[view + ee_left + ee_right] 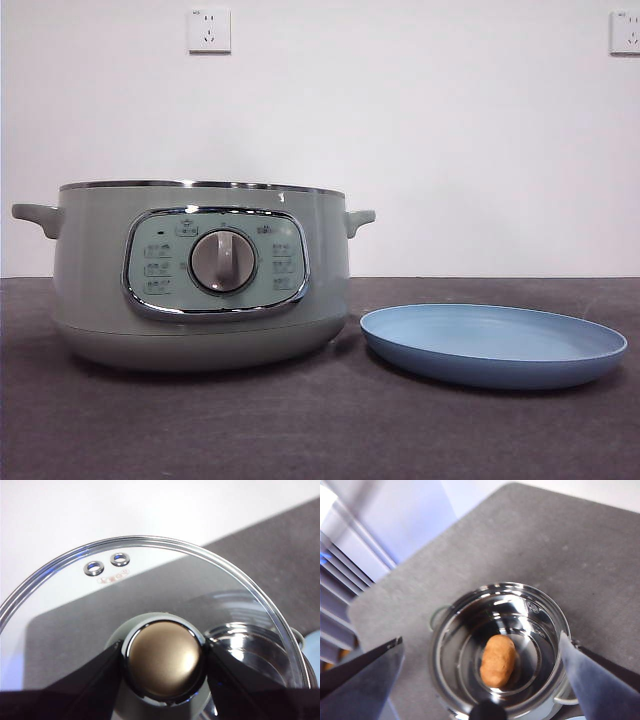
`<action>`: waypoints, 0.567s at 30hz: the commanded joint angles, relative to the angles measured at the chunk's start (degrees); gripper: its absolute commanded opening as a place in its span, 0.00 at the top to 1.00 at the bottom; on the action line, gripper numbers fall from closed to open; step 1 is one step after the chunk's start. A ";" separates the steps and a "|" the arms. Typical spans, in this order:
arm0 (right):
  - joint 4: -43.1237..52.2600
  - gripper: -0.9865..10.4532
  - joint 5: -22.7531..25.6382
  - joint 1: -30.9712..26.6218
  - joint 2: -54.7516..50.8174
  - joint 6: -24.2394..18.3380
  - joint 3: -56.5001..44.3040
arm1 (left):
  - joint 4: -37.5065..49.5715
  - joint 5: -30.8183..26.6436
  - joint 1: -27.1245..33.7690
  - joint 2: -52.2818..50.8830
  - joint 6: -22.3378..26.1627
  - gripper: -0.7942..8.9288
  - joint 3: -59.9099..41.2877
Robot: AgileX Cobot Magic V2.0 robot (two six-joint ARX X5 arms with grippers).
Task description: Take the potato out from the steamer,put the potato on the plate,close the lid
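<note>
Overhead, holding the lid (150, 610) by its knob, the left gripper (163, 666) pinching it from both sides and keeping the glass clear of the steamer (200, 275), so the pot is standing open for the reach. Hovering above that open pot with the right gripper (485, 680), jaws spread wide, lining up over the potato (498, 660) lying on the shiny bottom inside. Waiting just beside the steamer, the plate (493, 345), bare and near for a short carry. Probably just starting the descent to grasp; lifting out, plating and closing not yet done.
</note>
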 commanded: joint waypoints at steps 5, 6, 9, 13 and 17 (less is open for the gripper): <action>-1.38 0.31 7.85 6.49 8.44 -3.15 5.18 | -3.34 -0.57 2.89 -10.69 0.70 0.93 -10.32; -1.36 0.31 9.16 7.48 9.64 -3.52 5.92 | -3.37 -0.57 3.28 -12.28 0.70 0.93 -12.79; -1.40 0.31 12.92 9.94 13.68 -4.44 8.37 | -3.34 -0.59 4.39 -17.29 0.70 0.93 -20.65; -1.60 0.31 18.23 13.35 19.78 -5.46 10.99 | -3.37 -0.55 4.85 -22.32 0.57 0.93 -29.51; -1.70 0.31 22.21 15.41 24.87 -6.51 11.23 | -3.37 -0.37 4.85 -24.61 -0.72 0.93 -33.88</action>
